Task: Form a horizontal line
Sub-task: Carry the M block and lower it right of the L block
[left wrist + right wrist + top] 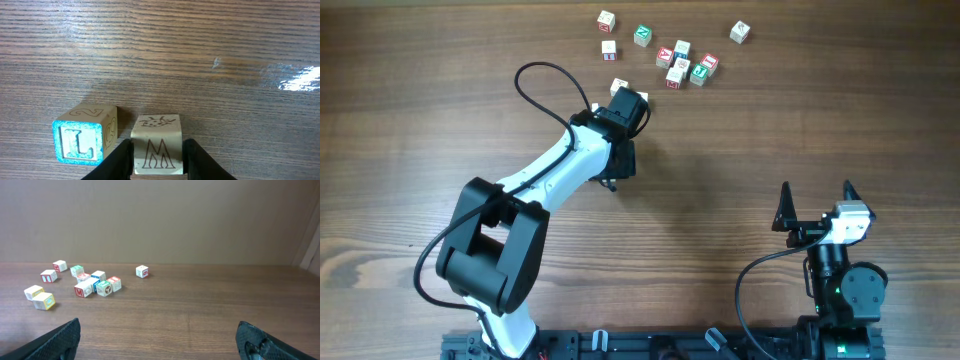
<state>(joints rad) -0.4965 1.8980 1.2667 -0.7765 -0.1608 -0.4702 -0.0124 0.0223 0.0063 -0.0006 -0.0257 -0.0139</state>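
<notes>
My left hand (158, 159) pinches the M cube (156, 142) beside the L cube (82, 141), a slight gap between; next I'd nudge it flush, then release.

My left arm (555, 170) stretches forward, wrist bent down, and my left claw (158, 145) points downward. Its fingers (122, 157) sit narrowly on either side of a pale cube (155, 157); whether they press it I cannot tell. My right arm (835, 275) sits folded at its base, the right claw (157, 330) level and spread wide.
</notes>
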